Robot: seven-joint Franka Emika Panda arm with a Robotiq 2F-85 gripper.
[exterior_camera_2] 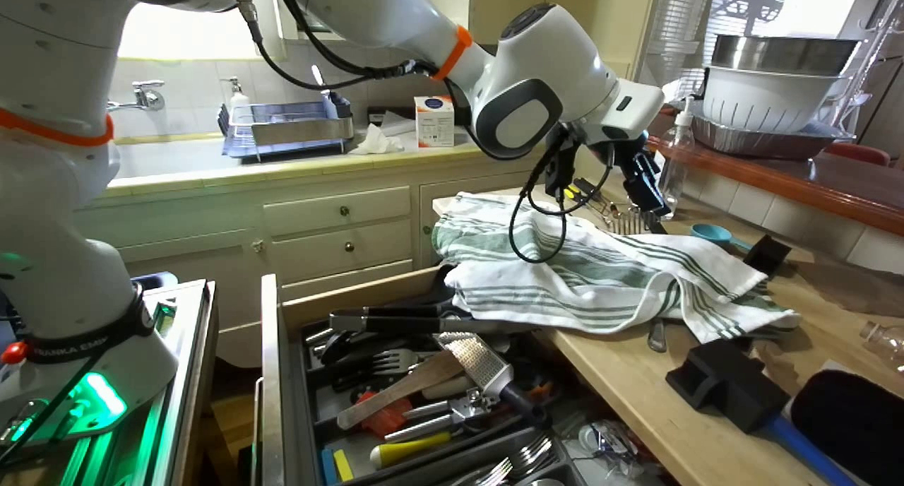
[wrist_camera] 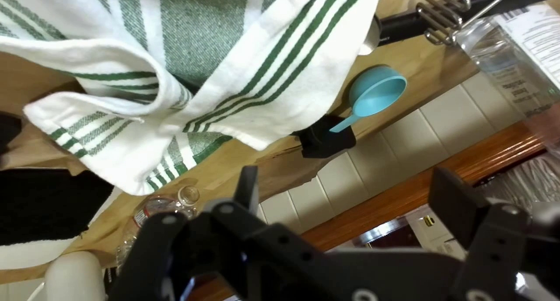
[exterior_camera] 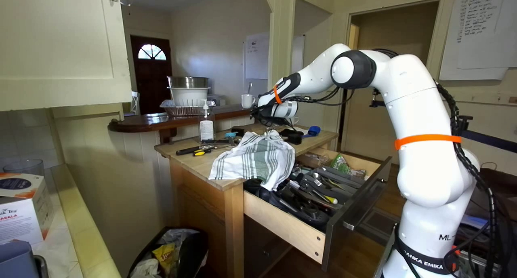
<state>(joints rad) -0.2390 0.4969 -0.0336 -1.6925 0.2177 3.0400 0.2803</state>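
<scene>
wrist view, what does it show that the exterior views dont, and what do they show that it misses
Only the wrist view gives a clear look at the gripper with its fingers spread apart, and at the label on the clear bottle.

Only the exterior views show the open drawer full of utensils and the robot's arm; a tap appears in an exterior view.

Shared by the wrist view and both exterior views: the striped towel, turquoise scoop, pump bottle and wooden counter.
</scene>
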